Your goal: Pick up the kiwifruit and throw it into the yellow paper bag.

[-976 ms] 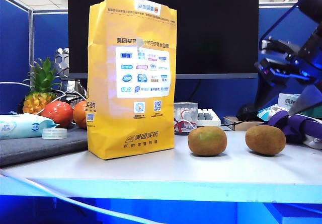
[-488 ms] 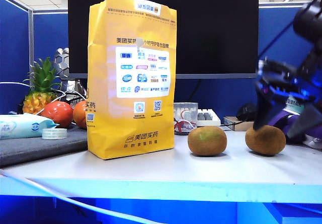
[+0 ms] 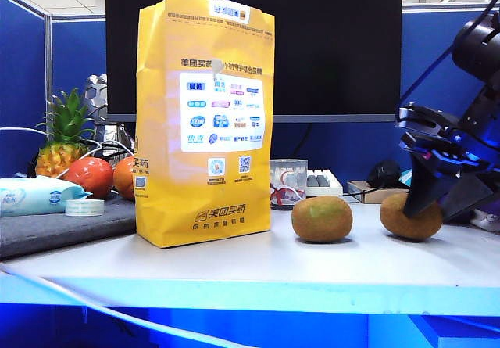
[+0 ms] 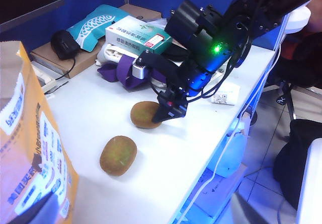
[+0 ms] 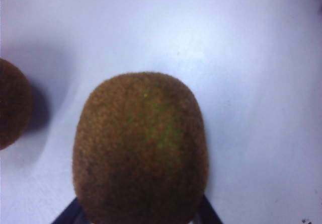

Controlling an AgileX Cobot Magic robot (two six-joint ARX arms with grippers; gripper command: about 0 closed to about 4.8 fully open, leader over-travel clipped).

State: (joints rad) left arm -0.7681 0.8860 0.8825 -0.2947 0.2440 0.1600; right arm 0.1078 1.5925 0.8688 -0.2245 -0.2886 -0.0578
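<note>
Fingers of the right gripper are clamped on the kiwifruit, which rests on the white table at its right end. Just beside it lies a second, greener kiwifruit, and further left stands the yellow paper bag, upright. The left wrist view shows the left gripper's open fingertips.

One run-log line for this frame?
right gripper: shut on kiwifruit, on table | left gripper: open, empty | yellow paper bag: upright | other kiwifruit: untouched
</note>
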